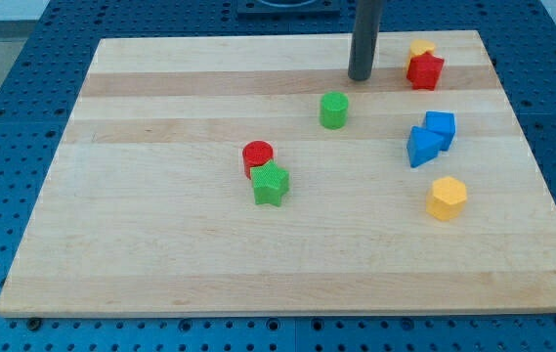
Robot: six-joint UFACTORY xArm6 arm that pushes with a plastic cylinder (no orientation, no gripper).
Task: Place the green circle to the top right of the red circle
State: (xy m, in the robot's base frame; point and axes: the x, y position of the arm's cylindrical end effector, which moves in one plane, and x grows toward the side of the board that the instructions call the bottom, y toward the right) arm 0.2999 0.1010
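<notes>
The green circle (333,110) stands near the board's upper middle. The red circle (257,156) stands to its lower left, at the board's centre, touching a green star (271,184) just below it. My tip (360,76) is at the end of the dark rod, a short way to the upper right of the green circle and not touching it.
A red star (424,70) with a yellow block (421,48) behind it sits at the top right. Two blue blocks (430,138) stand together on the right, and a yellow hexagon (447,198) lies below them. The wooden board (160,254) rests on a blue pegboard table.
</notes>
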